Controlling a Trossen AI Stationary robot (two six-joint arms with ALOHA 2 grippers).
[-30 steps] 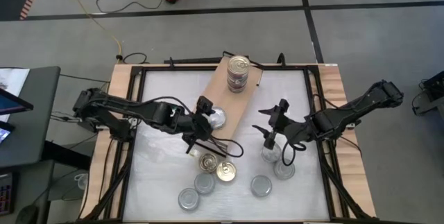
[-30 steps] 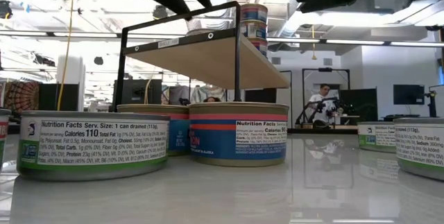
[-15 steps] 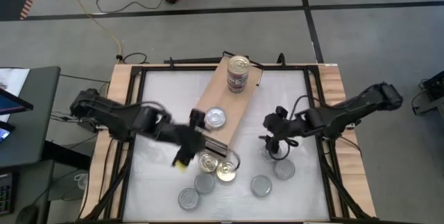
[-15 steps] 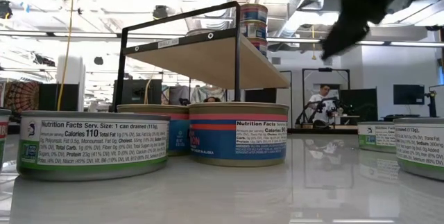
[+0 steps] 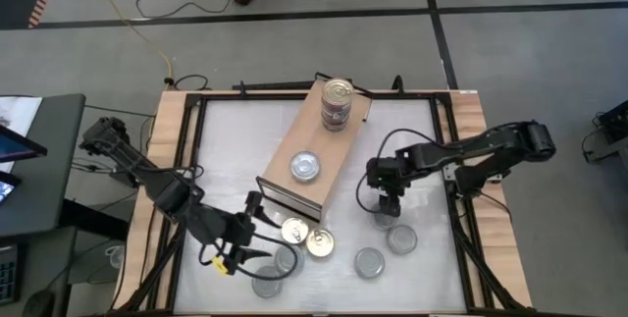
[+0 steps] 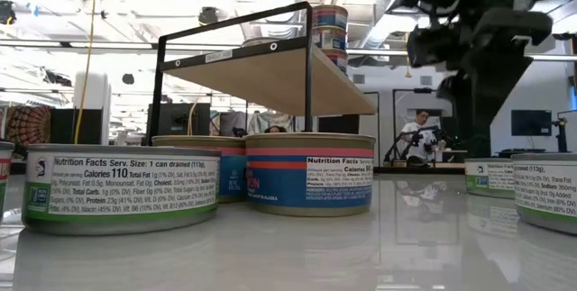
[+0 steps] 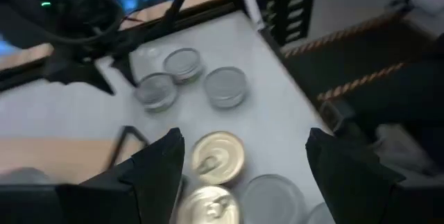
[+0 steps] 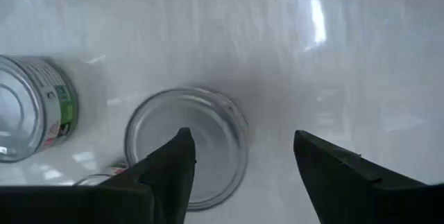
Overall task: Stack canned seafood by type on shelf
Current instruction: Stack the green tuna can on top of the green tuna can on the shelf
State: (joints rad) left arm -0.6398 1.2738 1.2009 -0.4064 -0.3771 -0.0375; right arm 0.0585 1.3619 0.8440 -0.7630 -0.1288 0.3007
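Note:
The shelf (image 5: 324,145) is a wooden board on a black frame, slanting across the table's middle. At its far end stands a stack of cans (image 5: 337,104). One silver-lidded can (image 5: 305,167) lies on the board's near part. Loose canned seafood rests on the table: two gold-lidded cans (image 5: 294,231) (image 5: 319,244), with silver ones (image 5: 266,280) beside them. My left gripper (image 5: 260,231) is open just left of the gold cans (image 7: 218,156). My right gripper (image 5: 386,204) points down, open, above a silver can (image 8: 187,144); one finger (image 8: 173,165) stands over the lid.
More silver cans (image 5: 400,239) (image 5: 369,262) lie near my right gripper, and another (image 8: 35,116) shows beside its own can. Black metal rails (image 5: 172,131) border the white work area. In the low view, labelled cans (image 6: 122,187) (image 6: 309,172) stand in front of the shelf (image 6: 270,66).
My left gripper has drawn back from the silver can on the shelf board toward the table's near left, turning as it went, and now faces the gold cans. That can stays on the board. My right gripper has sunk and tipped to point down over a silver can.

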